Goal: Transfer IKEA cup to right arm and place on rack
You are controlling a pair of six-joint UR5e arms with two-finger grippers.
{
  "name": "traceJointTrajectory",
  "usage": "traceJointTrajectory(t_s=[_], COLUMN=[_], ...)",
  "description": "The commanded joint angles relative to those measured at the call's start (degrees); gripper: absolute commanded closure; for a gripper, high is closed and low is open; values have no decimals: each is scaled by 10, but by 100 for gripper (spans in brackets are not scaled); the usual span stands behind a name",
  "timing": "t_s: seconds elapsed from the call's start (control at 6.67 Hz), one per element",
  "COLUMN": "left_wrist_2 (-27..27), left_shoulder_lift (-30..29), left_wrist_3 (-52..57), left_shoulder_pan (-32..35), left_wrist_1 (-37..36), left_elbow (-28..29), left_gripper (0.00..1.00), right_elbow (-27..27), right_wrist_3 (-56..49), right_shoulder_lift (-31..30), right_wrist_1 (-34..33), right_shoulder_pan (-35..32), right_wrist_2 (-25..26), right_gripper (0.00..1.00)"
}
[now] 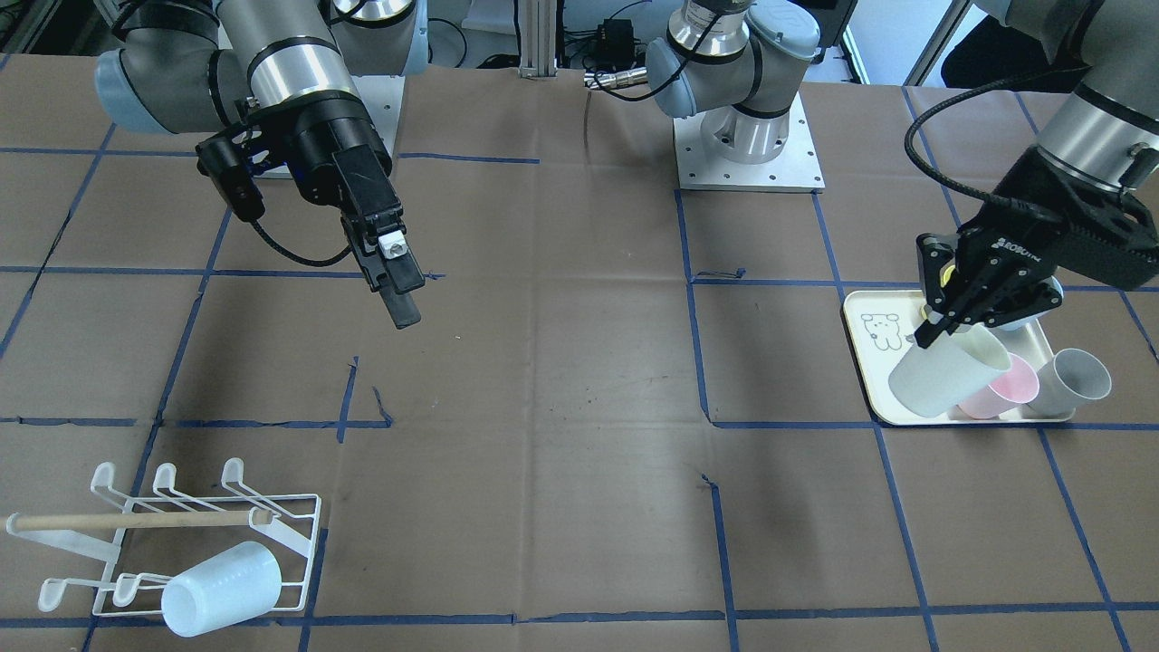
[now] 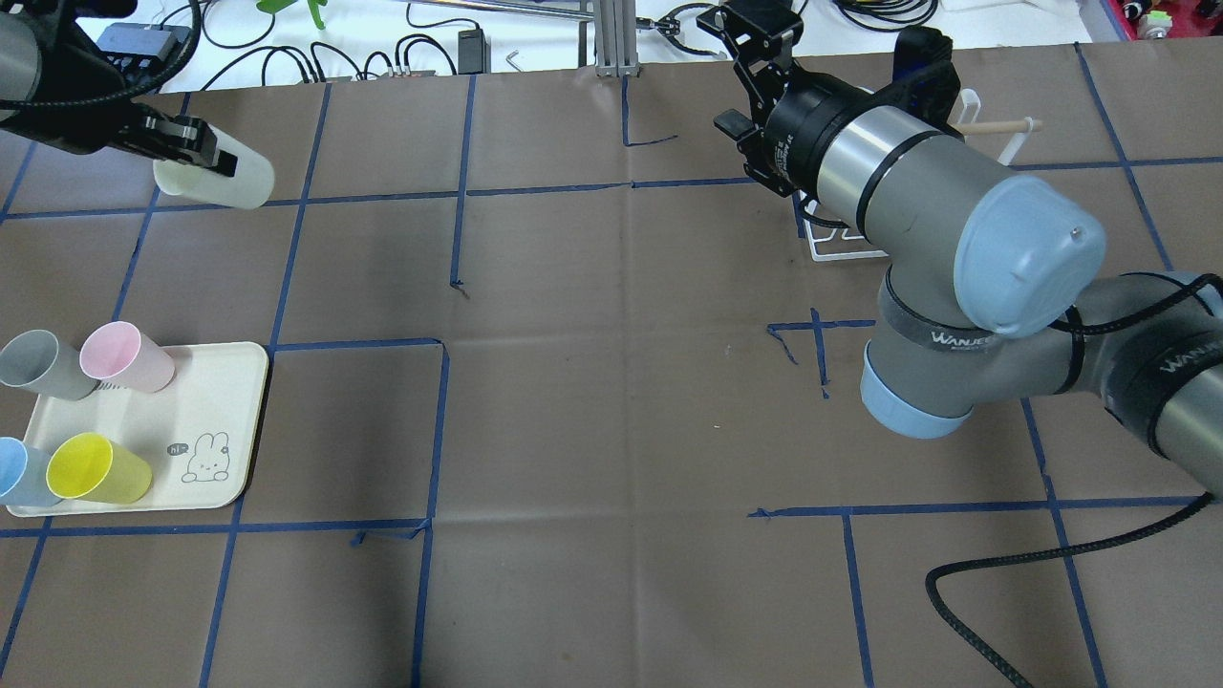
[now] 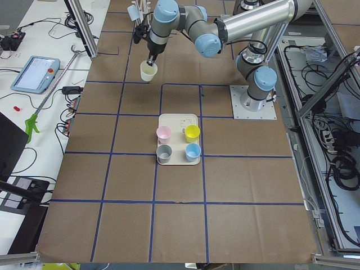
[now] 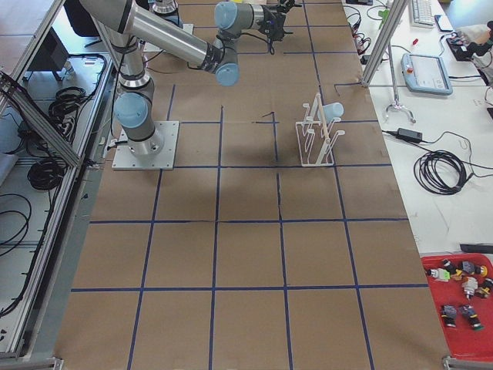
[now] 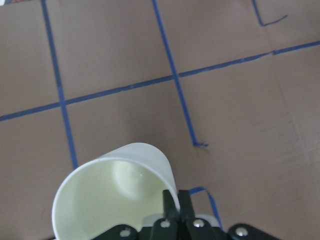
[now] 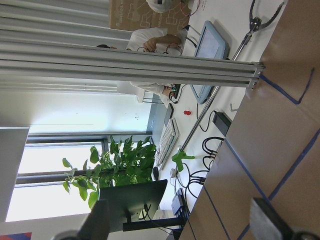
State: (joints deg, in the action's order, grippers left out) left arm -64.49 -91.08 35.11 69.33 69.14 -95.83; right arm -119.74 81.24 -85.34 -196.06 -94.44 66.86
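Cup point(image 1: 944, 382) rim pinched in left gripper point(image 1: 933, 331) (tilted).

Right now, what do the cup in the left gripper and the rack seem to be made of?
Cup: probably plastic, pale cream, matte; thin even wall, soft sheen inside.
Rack: apparently metal wire with a white coating; thin bent rods.
Its dowel: looks like bare light wood.

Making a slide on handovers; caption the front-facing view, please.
Left gripper holds a cream cup by its rim; the open right gripper hangs empty, one pale cup already on the rack.
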Motion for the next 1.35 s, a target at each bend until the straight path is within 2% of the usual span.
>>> traceJointTrajectory(t_s=[0.0,0.15,0.3,0.6,0.75,0.9,1.05,1.2], left_wrist_2=[144,208,247,297,301,344,360,361], left_shoulder_lift=[2,-2,-4,-7,-8,-9,-22,-49], left_wrist_3=[1,2,4,4,5,6,5,1], left_shoulder_pan=[12,21,33,46,48,53,53,60], left_wrist_1=[-71,-119,-164,-313,-398,-464,-538,-573], left_elbow=[-5,-15,-41,-121,-166,-217,-251,-250], left_gripper=[100,100,100,99,99,98,98,96], right_elbow=[-18,-19,-20,-20,-22,-28,-33,-32], right_wrist_3=[25,25,25,25,25,25,24,25], right_shoulder_lift=[-9,-9,-10,-9,-9,-9,-9,-8], right_wrist_1=[-6,-6,-5,-3,-1,-1,0,-1], right_shoulder_pan=[0,0,0,0,-1,-7,-17,-29], right_wrist_2=[5,5,5,5,5,5,6,6], right_gripper=[0,0,0,0,0,0,0,0])
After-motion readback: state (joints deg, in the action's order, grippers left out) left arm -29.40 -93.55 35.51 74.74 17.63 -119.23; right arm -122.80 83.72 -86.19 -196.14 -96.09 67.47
